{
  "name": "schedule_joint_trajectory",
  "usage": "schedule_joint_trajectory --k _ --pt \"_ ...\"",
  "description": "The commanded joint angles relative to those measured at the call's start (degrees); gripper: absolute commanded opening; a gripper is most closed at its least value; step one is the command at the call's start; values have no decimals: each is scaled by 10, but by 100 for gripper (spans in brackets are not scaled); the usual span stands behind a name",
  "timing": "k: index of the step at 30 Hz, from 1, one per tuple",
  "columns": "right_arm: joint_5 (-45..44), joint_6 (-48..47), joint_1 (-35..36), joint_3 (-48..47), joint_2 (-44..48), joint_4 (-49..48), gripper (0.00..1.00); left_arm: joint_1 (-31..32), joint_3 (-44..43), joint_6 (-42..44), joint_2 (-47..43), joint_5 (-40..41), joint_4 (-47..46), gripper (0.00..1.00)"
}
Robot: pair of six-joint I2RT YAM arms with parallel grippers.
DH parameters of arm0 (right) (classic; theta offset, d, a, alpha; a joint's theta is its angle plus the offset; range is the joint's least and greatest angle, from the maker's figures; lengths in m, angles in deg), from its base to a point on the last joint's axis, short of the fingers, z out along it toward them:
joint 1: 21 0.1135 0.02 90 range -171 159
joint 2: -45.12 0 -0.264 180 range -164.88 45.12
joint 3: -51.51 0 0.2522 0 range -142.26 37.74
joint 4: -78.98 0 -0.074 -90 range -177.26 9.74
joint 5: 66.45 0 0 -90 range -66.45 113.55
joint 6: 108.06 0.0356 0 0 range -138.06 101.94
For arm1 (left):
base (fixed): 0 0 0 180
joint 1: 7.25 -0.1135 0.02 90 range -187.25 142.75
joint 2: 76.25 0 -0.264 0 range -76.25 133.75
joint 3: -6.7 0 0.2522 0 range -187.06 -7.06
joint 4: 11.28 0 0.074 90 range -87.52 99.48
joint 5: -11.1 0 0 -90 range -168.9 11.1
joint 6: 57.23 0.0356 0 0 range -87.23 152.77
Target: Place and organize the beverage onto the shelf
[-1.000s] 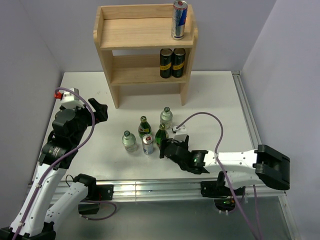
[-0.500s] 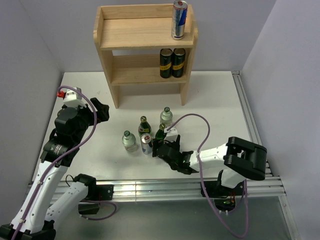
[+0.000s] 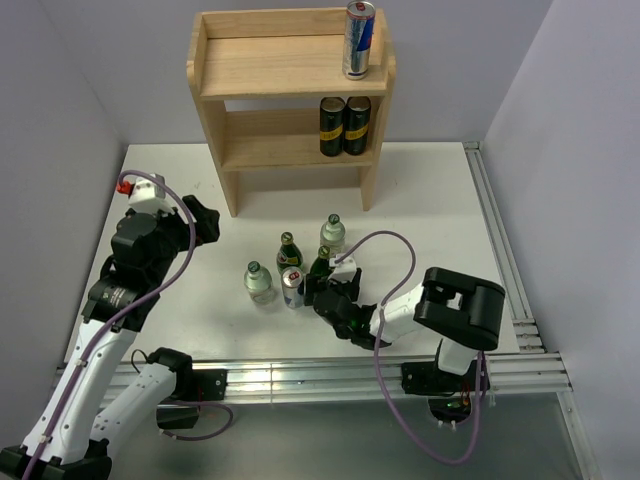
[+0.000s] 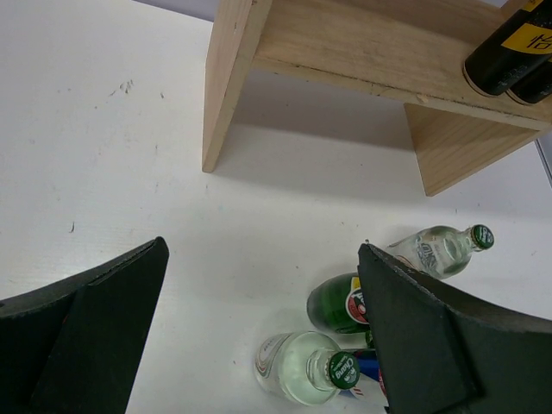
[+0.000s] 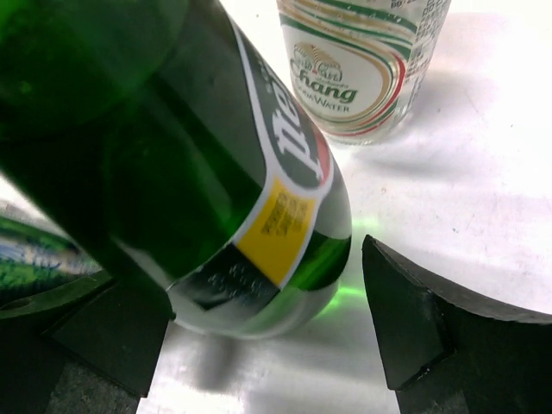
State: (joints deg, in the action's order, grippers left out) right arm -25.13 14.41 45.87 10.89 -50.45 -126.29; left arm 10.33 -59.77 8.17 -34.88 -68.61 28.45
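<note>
The right claw [image 5: 250, 302] is spread, its fingers either side of a dark green glass bottle [image 5: 216, 164] standing on the white table [image 5: 466, 190]. Just left of the claw is a slim silver-and-blue can [image 3: 294, 288], and beyond it a clear glass bottle with a pale label [image 5: 362, 60]. The left claw [image 4: 263, 259] hangs wide open, well to the left. Far beyond, the light wooden two-tier shelf [image 3: 270, 60] carries a second such can [image 3: 359, 40] on top.

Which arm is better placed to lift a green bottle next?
Right. The right fingers flank a dark green bottle on the table; the left fingers hang open, farther from it, holding nothing.
</note>
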Motion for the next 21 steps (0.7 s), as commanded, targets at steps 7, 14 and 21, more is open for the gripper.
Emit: schedule_joint_trajectory --k 7,14,21 --pt "-31 -21 -30 -7 -48 -105 79 -3 -3 10 6 -14 -16 99" --pt "-39 -16 -33 -4 -50 -92 71 -3 0 4 0 -46 -23 99" --pt "-40 -14 -35 -2 -34 -67 29 57 -27 -36 16 -18 0 99"
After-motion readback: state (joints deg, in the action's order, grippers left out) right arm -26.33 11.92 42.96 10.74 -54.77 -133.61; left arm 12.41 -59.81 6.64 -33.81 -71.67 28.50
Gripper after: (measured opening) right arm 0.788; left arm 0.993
